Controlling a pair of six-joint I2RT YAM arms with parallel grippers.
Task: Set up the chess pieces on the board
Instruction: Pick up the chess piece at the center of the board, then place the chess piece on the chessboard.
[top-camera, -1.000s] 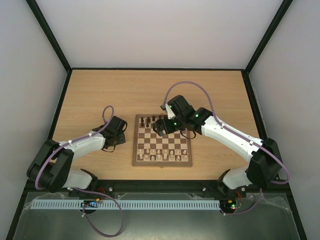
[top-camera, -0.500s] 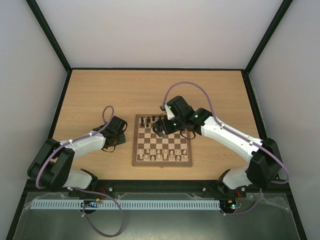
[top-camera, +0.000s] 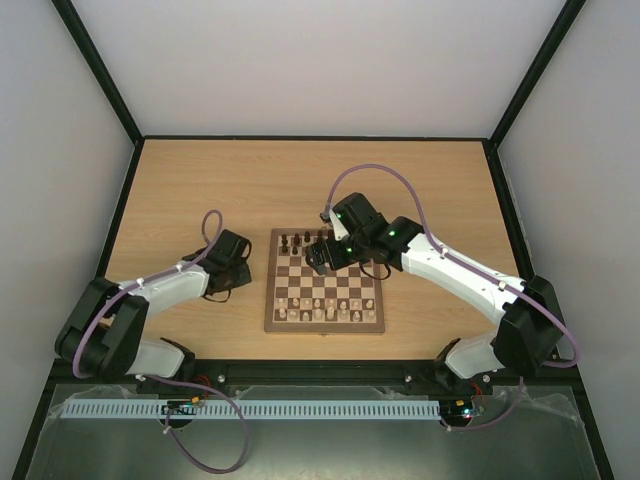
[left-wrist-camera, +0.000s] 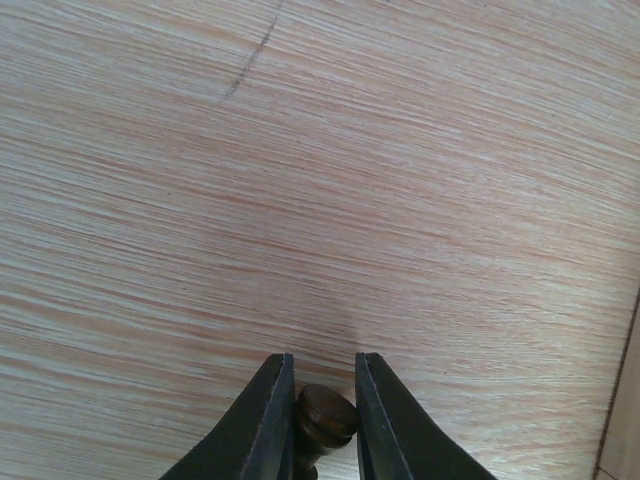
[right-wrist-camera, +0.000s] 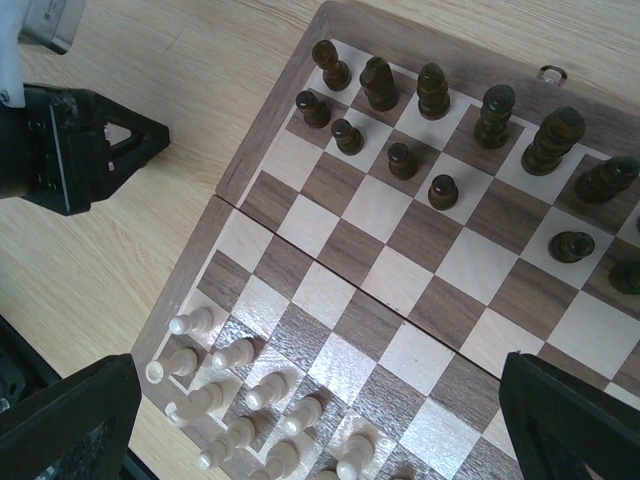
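The light wooden table (top-camera: 200, 190) carries the board (top-camera: 325, 328) at its middle, between the two arms. The right arm reaches in over the board's far half, and its right gripper (top-camera: 322, 252) hangs above the squares with its jaws spread wide and nothing between them, probably so it is clear to come down on a piece. The left gripper (top-camera: 243, 265) sits low over bare table just beside the board's left edge; its wrist view shows the jaws pinched on the round head of a dark piece (left-wrist-camera: 326, 415), which stands off the board and likely has to be carried to an open square. The other dark pieces (right-wrist-camera: 430, 90) fill part of the two far rows, and the pale pieces (right-wrist-camera: 235, 352) line the near rows. Compared with a second earlier, the right arm has drifted slightly left over the board, while the left arm has shifted slightly left, away from the board.
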